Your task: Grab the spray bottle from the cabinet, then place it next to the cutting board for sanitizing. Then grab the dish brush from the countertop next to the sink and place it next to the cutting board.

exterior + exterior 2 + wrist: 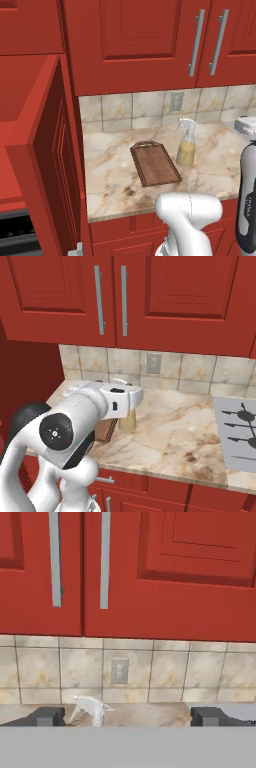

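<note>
Left base view, left to right: the cabinet [45,150] filled the left of the frame, its panelled door standing open toward the camera. The cutting board [155,163] lay flat at centre on the tabletop [115,180], handle cutout at its far end. Just right of it stood the spray bottle [186,145], upright, near the board but not clearly touching it; judged as the first placement done, bottle set beside the board for sanitizing.

Hand view: the pincer [128,716] was fully open, dark tips wide apart at lower left and lower right, nothing between them. The white sprayer head showed low, left of centre, so the hand probably hung just in front of and above the bottle, released.

Hidden or unclear: in the right base view the arm's white body covered most of the board and the bottle's top; only the yellowish base [127,422] peeked out at centre. Dish brush and sink could not be made out. A stovetop [240,436] was cut off at the right edge
</note>
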You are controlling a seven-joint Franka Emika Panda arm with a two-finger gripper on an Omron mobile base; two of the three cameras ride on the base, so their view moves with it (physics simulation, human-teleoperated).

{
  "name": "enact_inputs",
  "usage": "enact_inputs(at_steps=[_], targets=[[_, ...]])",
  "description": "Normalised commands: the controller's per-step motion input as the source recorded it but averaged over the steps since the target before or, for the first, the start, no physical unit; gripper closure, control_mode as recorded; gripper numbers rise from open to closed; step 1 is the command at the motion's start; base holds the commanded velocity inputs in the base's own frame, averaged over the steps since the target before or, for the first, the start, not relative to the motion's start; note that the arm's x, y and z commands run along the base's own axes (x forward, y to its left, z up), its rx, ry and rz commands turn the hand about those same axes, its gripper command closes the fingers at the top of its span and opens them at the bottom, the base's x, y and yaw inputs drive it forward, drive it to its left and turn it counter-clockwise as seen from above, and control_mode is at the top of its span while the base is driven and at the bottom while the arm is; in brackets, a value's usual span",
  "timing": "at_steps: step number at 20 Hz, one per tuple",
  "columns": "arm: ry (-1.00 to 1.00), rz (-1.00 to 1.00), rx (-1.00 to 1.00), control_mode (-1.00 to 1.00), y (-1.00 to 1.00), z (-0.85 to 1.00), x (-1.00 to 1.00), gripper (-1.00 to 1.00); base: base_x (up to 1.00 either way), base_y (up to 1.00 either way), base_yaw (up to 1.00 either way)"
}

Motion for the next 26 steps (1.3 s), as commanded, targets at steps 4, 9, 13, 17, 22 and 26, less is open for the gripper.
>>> enact_inputs(at_steps=[4,9,13,17,22,26], targets=[[-0.26,-0.06,0.0,-1.0,0.19,0.53,-0.88,-1.0,0.0,0.0,0.0],[-0.08,-0.03,0.0,1.0,0.28,0.26,-0.27,-1.0,-0.07,0.24,-0.02],[0.0,0.0,0.0,1.0,0.0,0.0,0.0,-1.0,0.0,0.27,-0.04],[0.0,0.0,0.0,1.0,0.0,0.0,0.0,-1.0,-0.52,-0.91,-0.23],[0.0,0.0,0.0,1.0,0.0,0.0,0.0,-1.0,-0.72,-1.0,-0.44],[0.0,0.0,0.0,1.0,0.0,0.0,0.0,-1.0,-0.75,-1.0,-0.42]])
